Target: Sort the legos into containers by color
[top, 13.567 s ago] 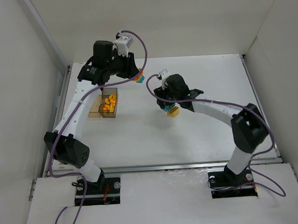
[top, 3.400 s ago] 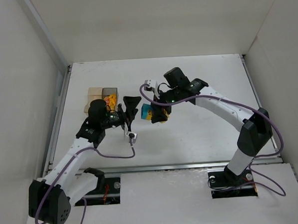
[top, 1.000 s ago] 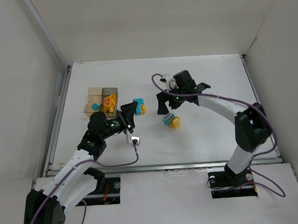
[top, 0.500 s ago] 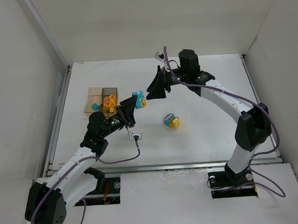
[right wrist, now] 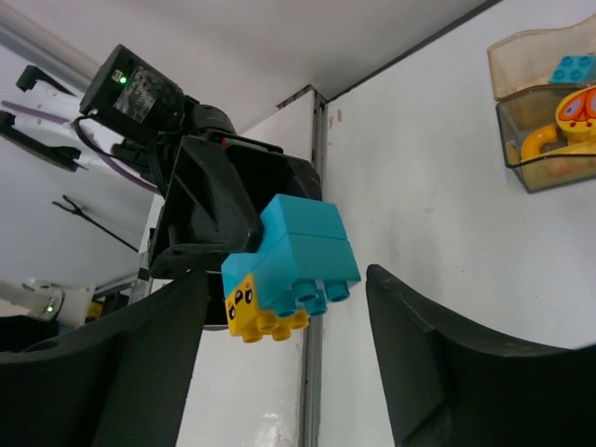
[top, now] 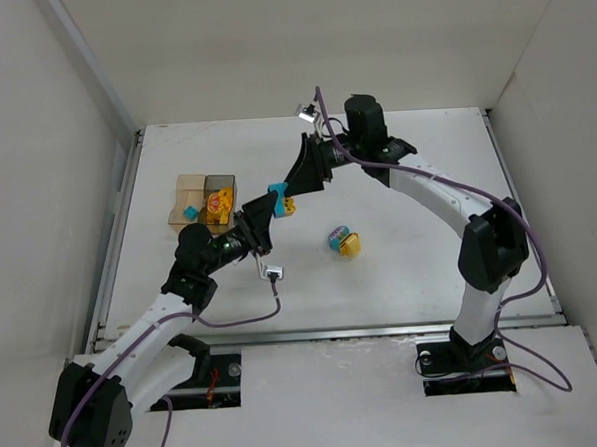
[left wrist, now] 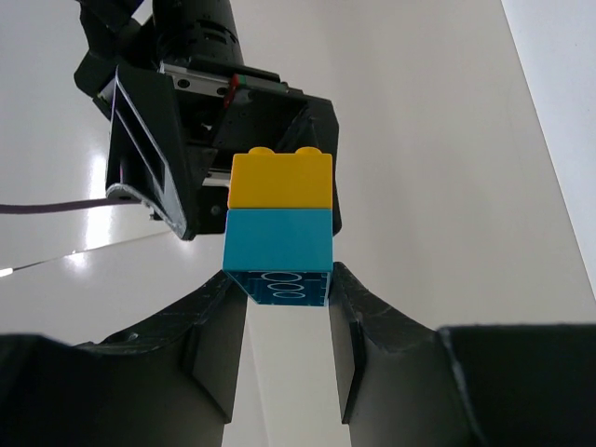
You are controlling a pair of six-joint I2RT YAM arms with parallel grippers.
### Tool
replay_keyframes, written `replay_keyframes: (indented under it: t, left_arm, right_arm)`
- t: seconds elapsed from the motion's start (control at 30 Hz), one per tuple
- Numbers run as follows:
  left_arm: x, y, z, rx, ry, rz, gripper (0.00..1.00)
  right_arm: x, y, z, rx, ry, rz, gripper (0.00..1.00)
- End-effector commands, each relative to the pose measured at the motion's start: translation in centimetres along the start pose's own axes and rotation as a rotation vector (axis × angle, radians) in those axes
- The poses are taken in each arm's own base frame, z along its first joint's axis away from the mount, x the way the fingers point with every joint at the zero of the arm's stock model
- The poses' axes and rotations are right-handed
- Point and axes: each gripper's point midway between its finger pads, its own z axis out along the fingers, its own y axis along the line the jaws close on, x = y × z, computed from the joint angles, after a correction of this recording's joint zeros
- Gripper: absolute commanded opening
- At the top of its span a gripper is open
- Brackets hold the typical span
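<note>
My left gripper (top: pixel 266 213) is shut on a joined lego, a cyan brick (left wrist: pixel 279 251) with a yellow brick (left wrist: pixel 281 181) on its far end, held up in the air. It shows in the top view (top: pixel 279 198) and in the right wrist view (right wrist: pixel 296 256). My right gripper (top: pixel 300 177) is open and empty, facing that lego from just beyond it, not touching. In its own view the fingers (right wrist: pixel 438 354) stand wide on either side. The containers (top: pixel 205 200) sit at the left. The tan one holds a cyan piece (right wrist: pixel 573 67), the dark one orange and yellow pieces (right wrist: pixel 570 126).
A second cyan and yellow lego (top: pixel 345 242) lies on the white table (top: pixel 431 267) near the middle. White walls close in the table at the left, back and right. My right gripper's body (left wrist: pixel 200 140) fills the space right behind the held lego.
My right gripper has left the lego on the table, risen and swung left to face the held lego. My left gripper has brought its lego back toward me.
</note>
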Motion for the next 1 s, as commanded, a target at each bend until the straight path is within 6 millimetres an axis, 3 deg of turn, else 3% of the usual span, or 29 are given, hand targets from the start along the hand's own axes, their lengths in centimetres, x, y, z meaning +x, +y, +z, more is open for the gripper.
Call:
replay_keyframes:
  t: [0.0, 0.17, 0.4, 0.5, 0.53, 0.57, 0.73, 0.9, 0.97]
  left_arm:
    - [0.1, 2.6, 0.1, -0.072, -0.004, 0.082, 0.00]
    - [0.5, 2.7, 0.3, -0.069, 0.007, 0.072, 0.00]
    - [0.8, 2.5, 0.2, -0.062, 0.027, 0.049, 0.00]
    - [1.0, 2.4, 0.2, -0.059, 0.037, 0.049, 0.00]
    - [1.3, 2.3, 0.1, -0.054, 0.050, 0.049, 0.00]
    - [1.4, 2.2, 0.1, -0.051, 0.059, 0.039, 0.00]
    - [3.8, 1.4, -0.7, -0.010, 0.193, -0.026, 0.00]
    - [5.4, -0.2, -1.5, 0.058, 0.294, -0.110, 0.00]
    - [5.7, -0.2, -1.8, 0.061, 0.312, -0.119, 0.00]
  right_arm:
    - [-0.7, 1.6, 0.7, -0.077, 0.012, -0.056, 0.72]
    - [-0.6, 1.9, 1.0, -0.085, 0.017, -0.056, 0.64]
    - [0.0, 1.6, 1.6, -0.097, 0.034, -0.031, 0.39]
    - [0.5, 1.6, 1.5, -0.105, 0.042, -0.021, 0.24]
    - [0.5, 1.7, 1.5, -0.114, 0.046, -0.021, 0.06]
    - [0.9, 1.7, 1.5, -0.123, 0.054, -0.013, 0.00]
    - [2.7, 0.5, 0.0, -0.096, 0.055, 0.033, 0.00]
    - [5.1, -3.7, -4.2, 0.044, -0.001, 0.125, 0.00]
    - [5.5, -4.3, -5.1, 0.064, -0.013, 0.133, 0.00]
